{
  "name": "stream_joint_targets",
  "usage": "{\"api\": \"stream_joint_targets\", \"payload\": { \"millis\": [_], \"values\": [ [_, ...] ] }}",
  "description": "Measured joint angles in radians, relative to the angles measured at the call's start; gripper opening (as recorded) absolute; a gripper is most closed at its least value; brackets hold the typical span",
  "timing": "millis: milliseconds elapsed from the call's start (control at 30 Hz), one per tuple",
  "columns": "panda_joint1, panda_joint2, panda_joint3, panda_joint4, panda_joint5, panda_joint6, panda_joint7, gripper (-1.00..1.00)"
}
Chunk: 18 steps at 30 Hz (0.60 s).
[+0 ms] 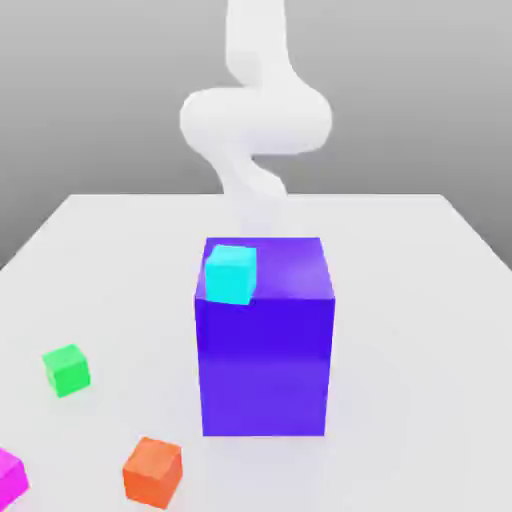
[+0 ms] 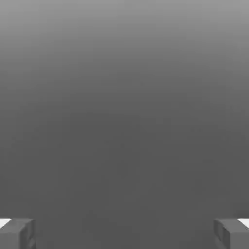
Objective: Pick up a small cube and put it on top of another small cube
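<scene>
From my seat the end effector (image 2: 124,233) is spread wide with nothing between its fingertips (image 2: 17,233), so I figure nothing's been picked yet. The magenta cube (image 1: 10,478) sits on the bench (image 1: 420,300) at the exterior view's lower left corner, near the green cube (image 1: 67,370), with an orange cube (image 1: 152,472) beside them. A cyan cube (image 1: 231,274) rests on the big blue-violet block (image 1: 265,360), probably just clutter.
</scene>
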Motion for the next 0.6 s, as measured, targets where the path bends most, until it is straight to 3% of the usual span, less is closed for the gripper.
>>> {"api": "stream_joint_targets", "payload": {
  "millis": [600],
  "values": [
    [-0.070,0.659,-0.235,0.065,0.183,0.145,-0.155,0.00]
  ]
}}
